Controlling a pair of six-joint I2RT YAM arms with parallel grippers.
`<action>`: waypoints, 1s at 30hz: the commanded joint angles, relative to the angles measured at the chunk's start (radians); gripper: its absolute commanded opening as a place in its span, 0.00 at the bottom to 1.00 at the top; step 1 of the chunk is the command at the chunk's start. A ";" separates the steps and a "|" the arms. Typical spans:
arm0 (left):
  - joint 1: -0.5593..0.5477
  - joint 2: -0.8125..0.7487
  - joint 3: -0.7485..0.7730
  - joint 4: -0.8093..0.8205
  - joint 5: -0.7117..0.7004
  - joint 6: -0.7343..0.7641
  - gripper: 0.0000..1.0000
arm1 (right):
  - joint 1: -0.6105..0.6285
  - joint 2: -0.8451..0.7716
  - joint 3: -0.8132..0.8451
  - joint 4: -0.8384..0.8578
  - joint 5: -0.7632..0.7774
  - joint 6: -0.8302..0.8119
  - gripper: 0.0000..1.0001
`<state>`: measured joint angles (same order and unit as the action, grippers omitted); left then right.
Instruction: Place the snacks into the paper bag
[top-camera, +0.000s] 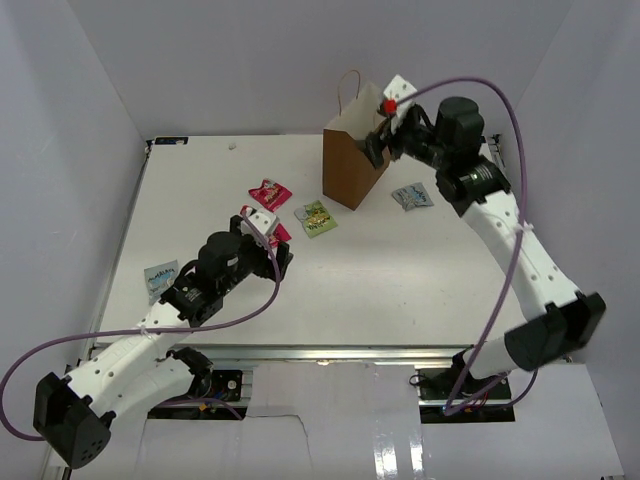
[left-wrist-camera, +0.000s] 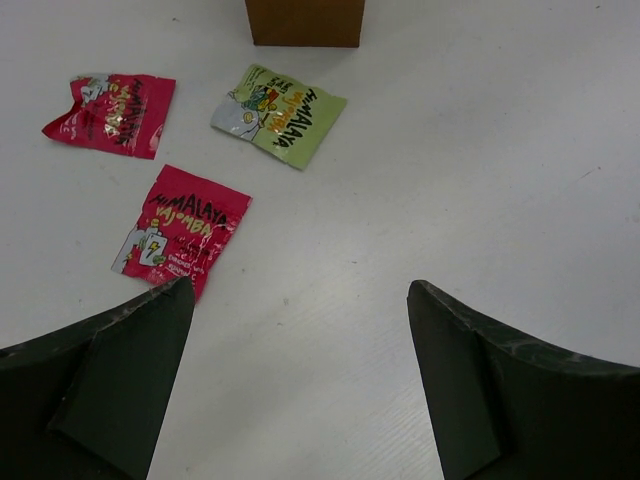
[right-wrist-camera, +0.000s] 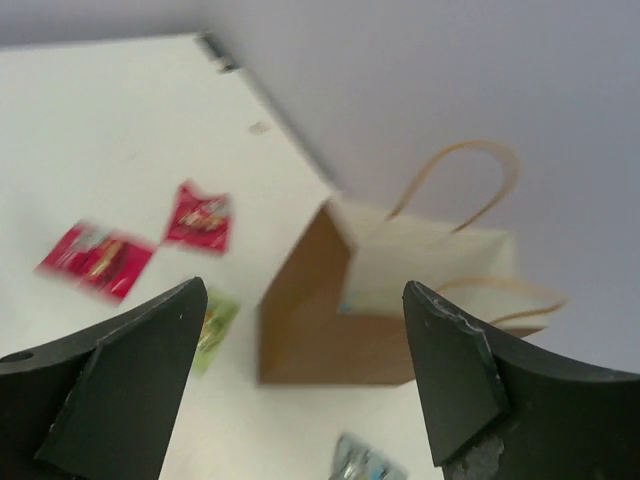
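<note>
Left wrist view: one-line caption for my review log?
Open left end effector over the table; near red packet just ahead, far red packet, green packet and paper bag beyond.

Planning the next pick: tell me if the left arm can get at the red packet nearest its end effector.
Probably yes. The left end effector is open, the red packet lies flat just ahead of it, and nothing sits between them.

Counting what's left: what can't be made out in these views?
Paper bag contents: right gripper and near wall hide them, top view; right wrist view is blurred.
Bag in left wrist view: top edge cuts all but its base.
Blue-silver packet: cut by right wrist view's bottom edge.
Red packet: partly hidden by left gripper, top view.
</note>
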<state>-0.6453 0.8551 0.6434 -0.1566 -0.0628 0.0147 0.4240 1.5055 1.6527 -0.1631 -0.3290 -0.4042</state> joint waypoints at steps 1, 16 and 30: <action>0.048 0.021 0.013 0.008 0.030 -0.064 0.98 | 0.002 -0.224 -0.299 -0.090 -0.284 -0.108 0.86; 0.305 0.668 0.338 -0.243 -0.021 -0.700 0.94 | -0.268 -0.467 -0.830 -0.072 -0.562 -0.071 0.86; 0.296 1.018 0.699 -0.506 -0.172 -0.864 0.98 | -0.257 -0.453 -0.847 -0.072 -0.455 -0.117 0.85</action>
<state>-0.3450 1.8416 1.2816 -0.5667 -0.2012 -0.8024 0.1604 1.0554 0.8154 -0.2626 -0.7925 -0.5072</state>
